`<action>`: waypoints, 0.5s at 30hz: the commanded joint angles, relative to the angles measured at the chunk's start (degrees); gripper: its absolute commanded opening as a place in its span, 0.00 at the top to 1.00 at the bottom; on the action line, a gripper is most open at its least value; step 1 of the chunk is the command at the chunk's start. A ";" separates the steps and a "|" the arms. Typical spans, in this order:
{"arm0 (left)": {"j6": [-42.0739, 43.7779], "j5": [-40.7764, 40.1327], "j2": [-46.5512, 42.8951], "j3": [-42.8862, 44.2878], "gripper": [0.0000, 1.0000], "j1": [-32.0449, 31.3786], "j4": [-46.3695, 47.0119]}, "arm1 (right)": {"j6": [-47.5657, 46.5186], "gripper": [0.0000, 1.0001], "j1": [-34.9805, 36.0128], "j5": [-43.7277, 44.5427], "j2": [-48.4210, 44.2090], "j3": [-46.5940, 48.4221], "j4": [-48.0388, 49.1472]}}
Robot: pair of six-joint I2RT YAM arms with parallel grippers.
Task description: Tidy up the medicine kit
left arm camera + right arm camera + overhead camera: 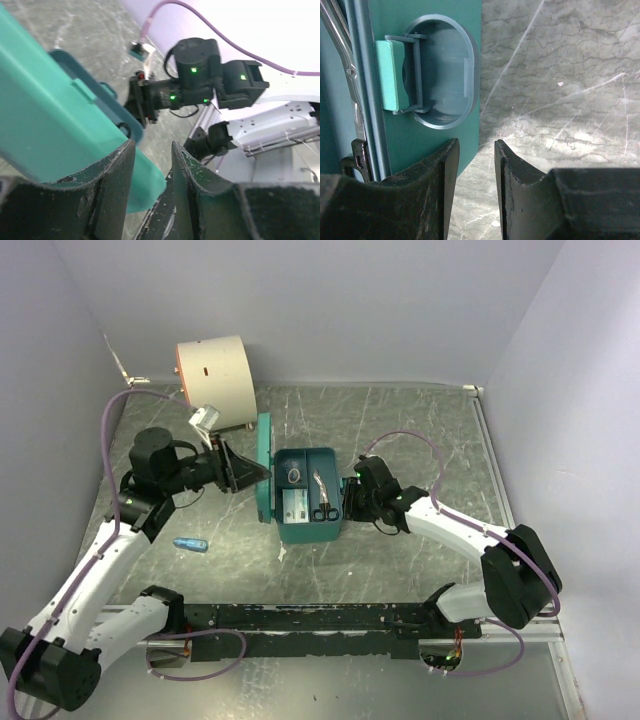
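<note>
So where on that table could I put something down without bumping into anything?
Widest bare patch: the far right corner of the table, between the right arm and the walls. A narrower strip lies between the medicine kit and the black rail. Crowded: the left gripper and right gripper flank the kit, cream drum behind.

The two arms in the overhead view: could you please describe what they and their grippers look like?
Both the left arm and right arm have white links, bulky black joints and looping lilac cables. Green lights glow on the right wrist. The left gripper and right gripper have black, scuffed wedge-shaped fingers.
</note>
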 commanded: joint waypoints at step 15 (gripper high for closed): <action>-11.04 4.64 14.33 2.43 0.50 -13.31 11.69 | 6.43 0.67 0.60 1.34 -4.19 -1.08 4.90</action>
